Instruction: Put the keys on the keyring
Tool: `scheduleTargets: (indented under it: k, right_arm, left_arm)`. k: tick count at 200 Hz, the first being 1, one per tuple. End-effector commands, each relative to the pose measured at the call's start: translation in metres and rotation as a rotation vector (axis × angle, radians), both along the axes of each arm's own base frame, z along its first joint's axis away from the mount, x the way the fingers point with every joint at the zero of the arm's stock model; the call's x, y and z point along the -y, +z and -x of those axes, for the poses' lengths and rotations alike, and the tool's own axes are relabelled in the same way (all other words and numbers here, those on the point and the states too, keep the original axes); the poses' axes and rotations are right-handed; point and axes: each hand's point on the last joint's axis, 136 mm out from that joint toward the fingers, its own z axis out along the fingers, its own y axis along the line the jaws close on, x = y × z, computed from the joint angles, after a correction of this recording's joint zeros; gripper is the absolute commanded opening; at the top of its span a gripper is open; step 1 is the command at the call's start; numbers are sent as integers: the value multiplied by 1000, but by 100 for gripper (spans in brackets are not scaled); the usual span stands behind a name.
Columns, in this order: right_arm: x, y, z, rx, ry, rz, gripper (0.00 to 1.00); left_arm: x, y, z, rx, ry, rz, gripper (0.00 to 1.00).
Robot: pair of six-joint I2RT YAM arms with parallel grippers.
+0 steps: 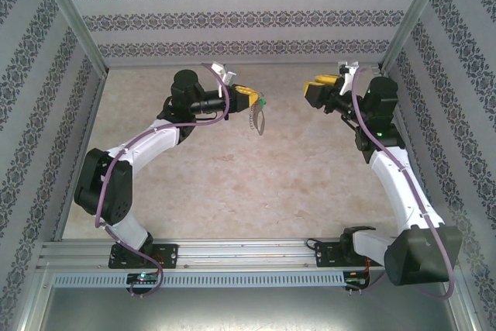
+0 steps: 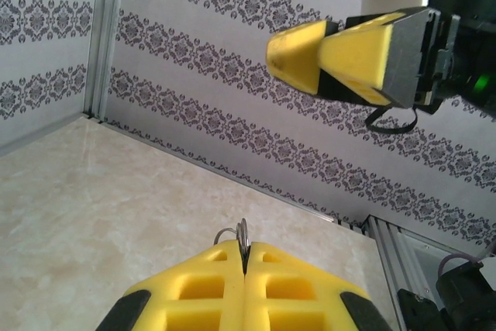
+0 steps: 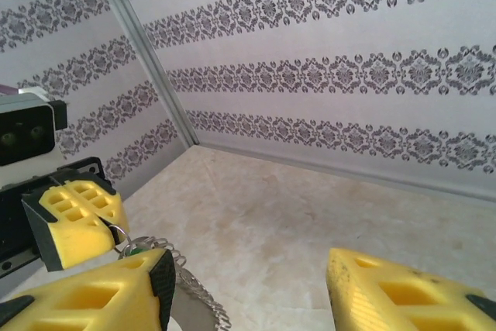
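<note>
From above, both arms reach into the upper half of the frame over a bench boxed by patterned walls, a clear gap between them. The left gripper is clenched on the keyring, its chain dangling, the green key at its tip. The right wrist view shows the right gripper spread wide, released.

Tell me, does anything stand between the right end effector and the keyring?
Nothing visible does. Just open air above the table separates the right end effector, open, from the keyring pinched in the left end effector.
</note>
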Motion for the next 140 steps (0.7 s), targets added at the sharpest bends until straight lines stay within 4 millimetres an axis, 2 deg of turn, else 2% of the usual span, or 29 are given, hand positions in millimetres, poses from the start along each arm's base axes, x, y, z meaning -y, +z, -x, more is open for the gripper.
scheduleTargets:
  k: [1, 38, 63, 100, 140]
  right_arm:
    - [-10, -6, -7, -8, 16, -69, 55]
    - [-42, -44, -6, -45, 111, -60, 55]
    - [-60, -61, -2, -46, 177, -65, 55]
    - [-87, -69, 7, -35, 264, -61, 55]
    - [-106, -67, 11, -18, 312, -44, 55]
  left_arm:
    - [3, 20, 3, 70, -16, 54, 0]
    - [-1, 21, 0, 43, -32, 110, 0]
    - [-4, 24, -2, 18, -53, 162, 0]
    - [-5, 28, -2, 6, -74, 191, 0]
    - [-5, 29, 0, 1, -84, 199, 0]
